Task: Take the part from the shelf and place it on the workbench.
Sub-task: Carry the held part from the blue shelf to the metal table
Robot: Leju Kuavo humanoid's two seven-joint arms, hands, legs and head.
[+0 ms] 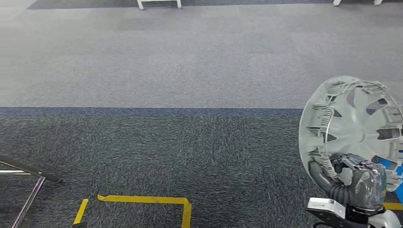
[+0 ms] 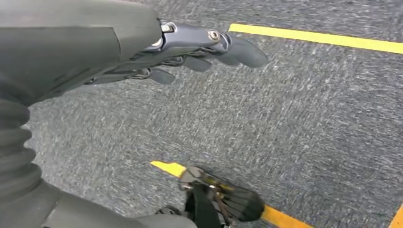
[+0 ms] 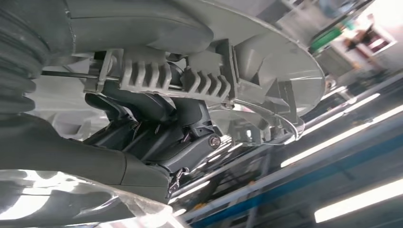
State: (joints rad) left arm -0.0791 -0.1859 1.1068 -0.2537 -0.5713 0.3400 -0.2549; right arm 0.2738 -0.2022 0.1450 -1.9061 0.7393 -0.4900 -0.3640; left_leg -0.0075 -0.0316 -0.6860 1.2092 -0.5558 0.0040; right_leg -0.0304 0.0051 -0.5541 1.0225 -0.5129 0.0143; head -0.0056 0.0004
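Our right hand [image 1: 357, 176] wraps its fingers [image 3: 157, 137] around the rim of one round grey ribbed plastic part [image 1: 354, 123], held upright above grey carpet [image 1: 166, 71], while our left hand [image 2: 180, 45] hangs with fingers loosely spread, holding nothing.

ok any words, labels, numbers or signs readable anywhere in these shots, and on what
None can be read.
The grey round part held by the right hand: no lettering visible.
The yellow floor tape on the carpet: plain lines, no text.
The left hand: no markings legible.
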